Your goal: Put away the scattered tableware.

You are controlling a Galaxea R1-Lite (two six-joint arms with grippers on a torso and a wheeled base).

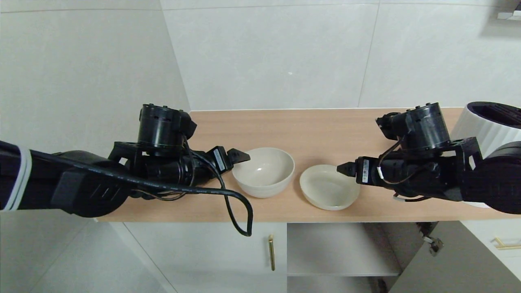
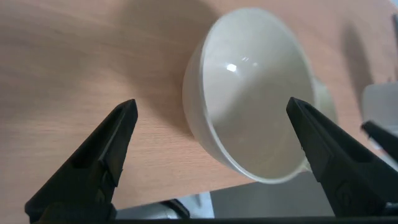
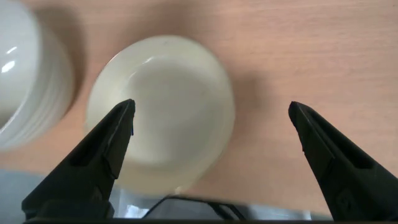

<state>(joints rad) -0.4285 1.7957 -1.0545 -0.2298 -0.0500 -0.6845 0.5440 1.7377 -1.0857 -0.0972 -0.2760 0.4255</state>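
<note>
Plainly, both hands were spread wide and held nothing. The left hand [image 2: 211,107] hung just beside the deep bowl [image 1: 264,171], with a fingertip close to the bowl's left rim. The right hand [image 3: 211,107] hung at the right rim of the shallow bowl [image 1: 329,187].

Both pieces looked like glazed ceramic, so I judged them stiff, smooth enough to slip, and liable to chip if knocked together. The best hold seemed to be the rim, pinched with one finger inside the wall and one outside. The deep bowl's steep wall offered more to grip than the shallow bowl's low, flared lip.

The deep bowl was off-white with a bright glint inside, and the shallow bowl was creamier and duller. Both were upright, side by side and near each other, towards the front edge of the wooden surface [image 1: 317,130]. A ribbed white container [image 1: 484,122] stood at its right end, and an open cupboard shelf [image 1: 333,248] lay below.
</note>
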